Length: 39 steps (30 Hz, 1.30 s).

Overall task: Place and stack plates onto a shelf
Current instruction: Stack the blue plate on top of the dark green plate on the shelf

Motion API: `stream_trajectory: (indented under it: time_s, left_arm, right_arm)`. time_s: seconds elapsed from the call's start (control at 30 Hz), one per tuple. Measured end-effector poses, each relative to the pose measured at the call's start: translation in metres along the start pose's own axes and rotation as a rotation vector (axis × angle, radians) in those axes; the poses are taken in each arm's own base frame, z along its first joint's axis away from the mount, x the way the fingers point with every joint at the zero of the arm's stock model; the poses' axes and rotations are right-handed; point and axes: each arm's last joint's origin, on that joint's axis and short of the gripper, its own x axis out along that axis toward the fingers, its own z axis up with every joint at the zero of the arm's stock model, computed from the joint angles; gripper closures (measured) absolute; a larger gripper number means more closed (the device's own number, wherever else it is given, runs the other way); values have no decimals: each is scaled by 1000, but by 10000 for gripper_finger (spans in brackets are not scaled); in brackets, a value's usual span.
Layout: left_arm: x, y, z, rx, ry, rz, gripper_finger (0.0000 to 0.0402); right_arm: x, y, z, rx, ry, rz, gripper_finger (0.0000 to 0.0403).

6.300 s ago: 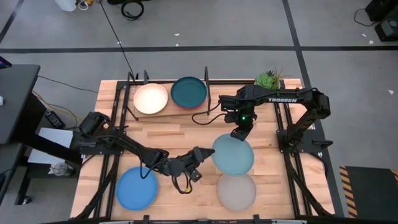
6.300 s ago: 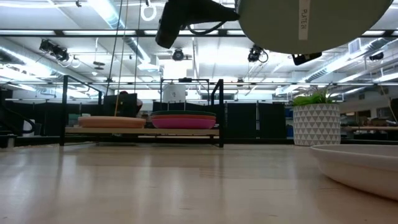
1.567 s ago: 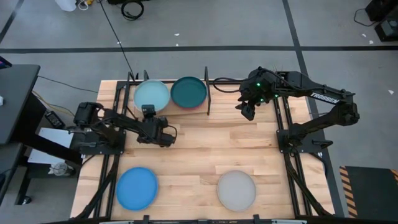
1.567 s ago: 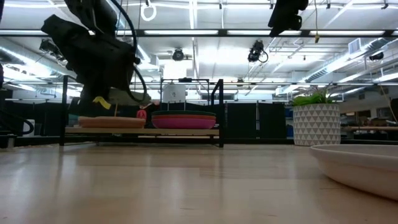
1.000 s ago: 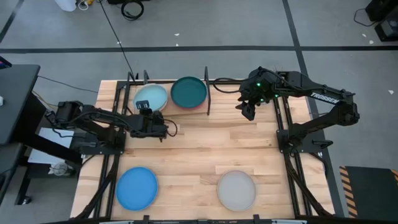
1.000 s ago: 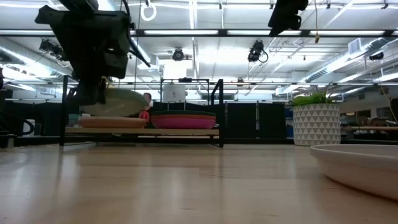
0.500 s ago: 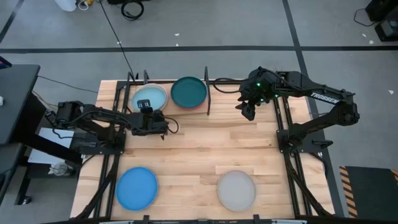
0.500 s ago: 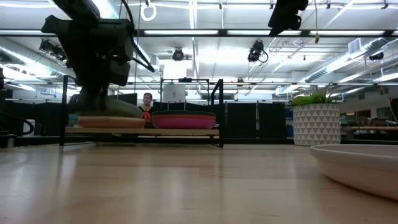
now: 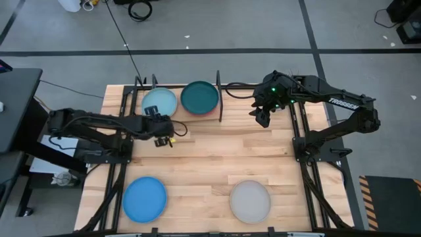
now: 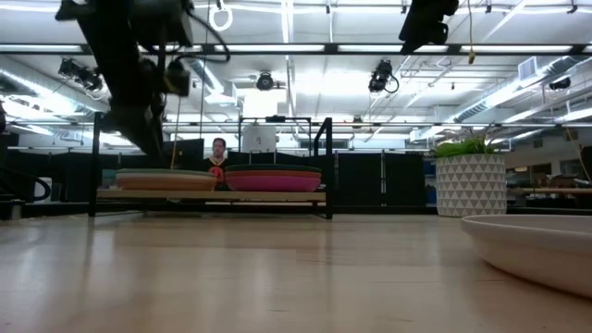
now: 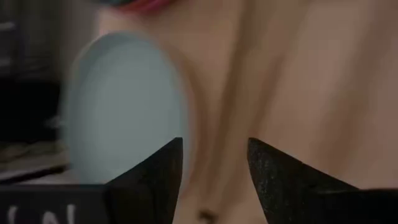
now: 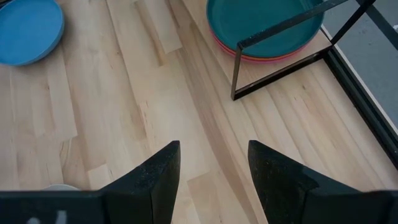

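Slatted light-wood tabletop (image 9: 217,155) in a large lab hall; ceiling strip lights and a white patterned planter with a green plant (image 10: 470,183) show in the low view.

Nearest the camera edge, well behind the left gripper: round matte blue plate (image 9: 145,199) and round matte grey plate (image 9: 250,201), both flat on the table, untouched.

Left gripper (image 9: 163,130) sits just in front of the shelf's left bay, fingers spread with nothing between them. Directly ahead of it, the round pale teal plate (image 9: 160,103) lies flat on top of the left stack.

Light wooden shelf board with thin black posts (image 9: 176,117): beside the pale teal plate, in the right bay, the round dark teal plate (image 9: 199,97) tops a stack showing a magenta edge in the low view.

Right gripper (image 9: 262,116) hangs off the shelf's right end, above the table, fingers apart, empty.

Step in hand, as I judge it: pale teal placement done, left arm clear of the shelf. Six plates appear shelved; two remain.

Next move calls for reaching to the blue or grey plate, pinching its rim and lifting it level over the posts.
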Motion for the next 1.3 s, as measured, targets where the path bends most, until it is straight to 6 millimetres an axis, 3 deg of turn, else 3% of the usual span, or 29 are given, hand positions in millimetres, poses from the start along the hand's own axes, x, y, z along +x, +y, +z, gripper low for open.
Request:
stream_trajectory:
  time_s: [0.27,0.4,0.7,0.93,1.3]
  left_arm:
    - [-37,-21,3,-122,-112,-654,230]
    - [-50,-44,3,-186,-46,-834,230]
    - [-66,-98,-12,-93,74,-887,230]
    - [-61,-129,-20,30,135,-853,230]
    - [-48,-149,-28,243,143,-790,233]
  right_arm:
    - [0,0,0,0,3,-1,208]
    - [0,0,-1,0,11,-2,208]
    - [0,0,-2,-15,16,-2,208]
    - [0,0,-1,-18,11,-2,208]
    - [0,0,-1,-22,8,-1,208]
